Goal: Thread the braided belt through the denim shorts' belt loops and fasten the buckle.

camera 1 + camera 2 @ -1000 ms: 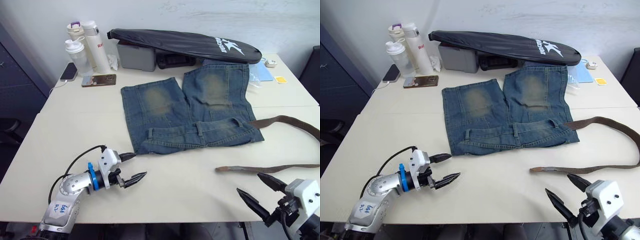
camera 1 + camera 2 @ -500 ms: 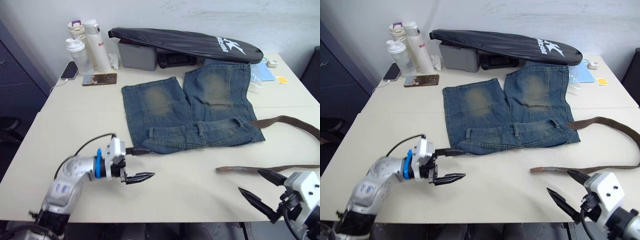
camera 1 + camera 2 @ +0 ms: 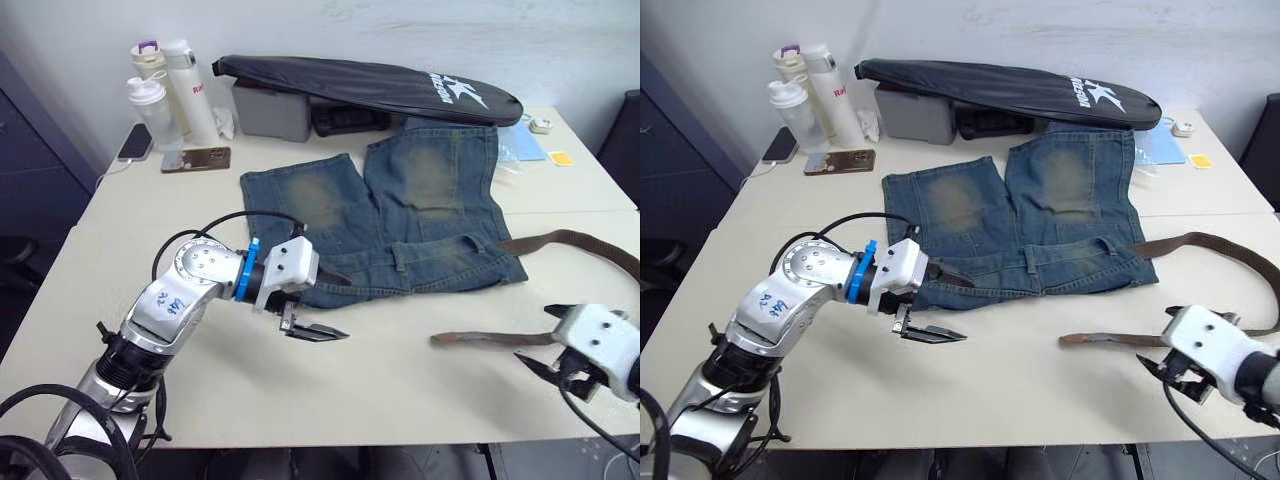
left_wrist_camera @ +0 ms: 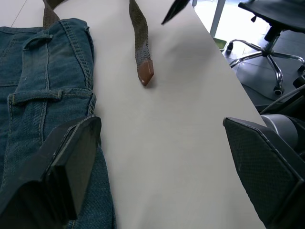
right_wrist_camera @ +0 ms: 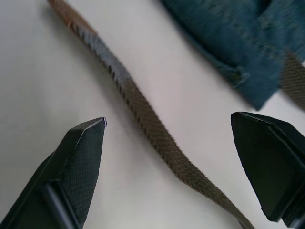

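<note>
Denim shorts (image 3: 395, 215) lie flat at the centre of the frame on the pale table (image 3: 150, 250), legs toward the upper edge, waistband toward the lower edge; belt loops (image 3: 400, 257) stand along the waistband, none of them threaded; braided belt (image 3: 575, 242) emerges at the shorts' right waistband corner, arcs out past the right edge of the frame, and returns as a straight run across the lower right, ending in a tan tip (image 3: 440, 340) on bare table, apart from the shorts; left gripper (image 3: 325, 305), lower centre-left, has its fingers spread wide, one finger (image 4: 66, 164) over the waistband's left end, the other over bare table; right gripper (image 5: 174, 169), lower right, is likewise spread, fingers straddling the belt's straight run without touching it; black zipped bag (image 3: 370, 85), bottles (image 3: 170, 90) and a phone (image 3: 195, 159) occupy the upper part of the frame.
</note>
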